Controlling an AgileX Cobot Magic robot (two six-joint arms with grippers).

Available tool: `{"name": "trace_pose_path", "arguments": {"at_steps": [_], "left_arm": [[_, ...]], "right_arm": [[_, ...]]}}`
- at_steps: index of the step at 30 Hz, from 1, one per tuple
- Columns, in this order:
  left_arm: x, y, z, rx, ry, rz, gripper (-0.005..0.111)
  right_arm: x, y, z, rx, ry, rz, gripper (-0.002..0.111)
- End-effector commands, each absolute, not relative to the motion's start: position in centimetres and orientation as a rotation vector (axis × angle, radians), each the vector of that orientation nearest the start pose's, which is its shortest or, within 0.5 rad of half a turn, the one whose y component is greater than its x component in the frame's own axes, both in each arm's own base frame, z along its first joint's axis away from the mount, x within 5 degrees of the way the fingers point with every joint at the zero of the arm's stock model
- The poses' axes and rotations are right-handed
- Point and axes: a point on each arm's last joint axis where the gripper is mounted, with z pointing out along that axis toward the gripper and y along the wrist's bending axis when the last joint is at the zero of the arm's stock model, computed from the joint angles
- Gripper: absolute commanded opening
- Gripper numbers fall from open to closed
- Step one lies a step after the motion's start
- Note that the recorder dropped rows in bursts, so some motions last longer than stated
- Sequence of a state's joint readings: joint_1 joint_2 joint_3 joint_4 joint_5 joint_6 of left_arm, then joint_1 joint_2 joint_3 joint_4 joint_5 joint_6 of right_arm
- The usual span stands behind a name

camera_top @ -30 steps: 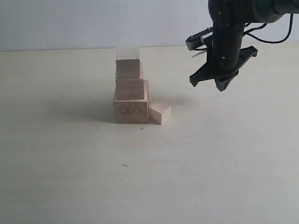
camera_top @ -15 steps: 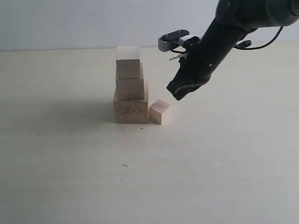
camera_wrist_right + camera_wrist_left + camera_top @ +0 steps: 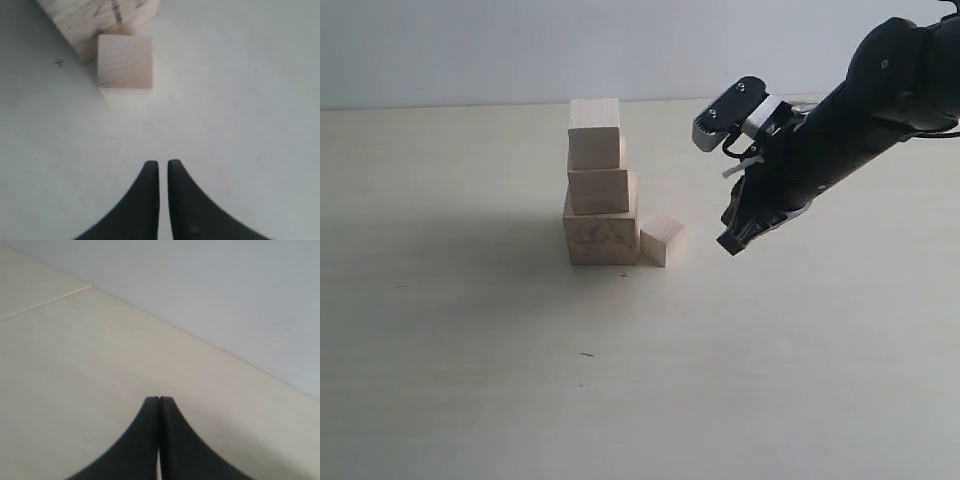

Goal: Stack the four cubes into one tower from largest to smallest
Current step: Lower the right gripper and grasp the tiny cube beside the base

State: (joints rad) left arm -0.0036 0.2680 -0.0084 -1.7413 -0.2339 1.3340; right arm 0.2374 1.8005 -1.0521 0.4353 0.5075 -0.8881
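No words, numbers or brands can be read; the only sign is a tiny dark cross [image 3: 59, 63] on the table [image 3: 240, 100], out ahead of the right claw [image 3: 160, 162], near the small block [image 3: 125, 61].

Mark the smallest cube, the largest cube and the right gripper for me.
smallest cube [image 3: 661, 241]: exterior view, middle of its visible sides.
largest cube [image 3: 601, 240]: exterior view, middle of its front face.
right gripper [image 3: 160, 163]: right wrist view, midway between its fingertips.

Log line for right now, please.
tower: three cubes stacked | smallest cube: on table beside tower | right gripper: near it, empty | left gripper: shut, empty
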Motion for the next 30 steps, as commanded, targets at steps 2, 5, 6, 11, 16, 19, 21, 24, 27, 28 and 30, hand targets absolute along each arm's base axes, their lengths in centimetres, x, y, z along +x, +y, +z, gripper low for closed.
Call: {"name": "trace_pose_path", "arguments": {"at_steps": [2, 5, 6, 11, 16, 19, 21, 24, 27, 28, 30], "left_arm": [[7.5, 1.9, 19.3, -0.615, 1.673, -0.199, 0.000], [7.6, 1.5, 19.3, -0.575, 1.681, -0.230, 0.000], [7.6, 1.4, 19.4, -0.547, 1.686, -0.229, 0.000], [7.6, 1.2, 19.4, -0.508, 1.693, -0.229, 0.000], [7.6, 1.2, 19.4, -0.507, 1.693, -0.231, 0.000], [7.7, 1.2, 19.4, -0.505, 1.693, -0.233, 0.000], [7.7, 1.2, 19.4, -0.505, 1.693, -0.233, 0.000], [7.7, 1.1, 19.4, -0.504, 1.694, -0.234, 0.000], [7.7, 1.1, 19.4, -0.504, 1.694, -0.234, 0.000], [7.7, 1.1, 19.4, -0.504, 1.694, -0.234, 0.000], [7.7, 1.1, 19.4, -0.502, 1.694, -0.236, 0.000]], "right_arm": [[33.7, 10.8, 17.5, -0.933, 2.446, 0.283, 0.038], [33.9, 11.3, 17.3, -1.044, 2.357, 0.304, 0.061], [33.9, 11.6, 17.0, -1.060, 2.341, 0.345, 0.066], [34.2, 12.3, 16.2, -1.038, 2.318, 0.447, 0.069], [34.7, 12.2, 15.5, -0.998, 2.332, 0.423, 0.069], [35.3, 12.7, 15.2, -1.015, 2.327, 0.433, 0.069], [36.0, 13.2, 15.0, -1.018, 2.315, 0.424, 0.069], [36.8, 14.0, 14.6, -1.031, 2.309, 0.433, 0.069], [37.2, 14.1, 14.0, -1.010, 2.332, 0.441, 0.069], [37.3, 14.1, 13.9, -0.996, 2.341, 0.446, 0.069], [37.4, 14.1, 13.4, -0.989, 2.358, 0.452, 0.069]]}}
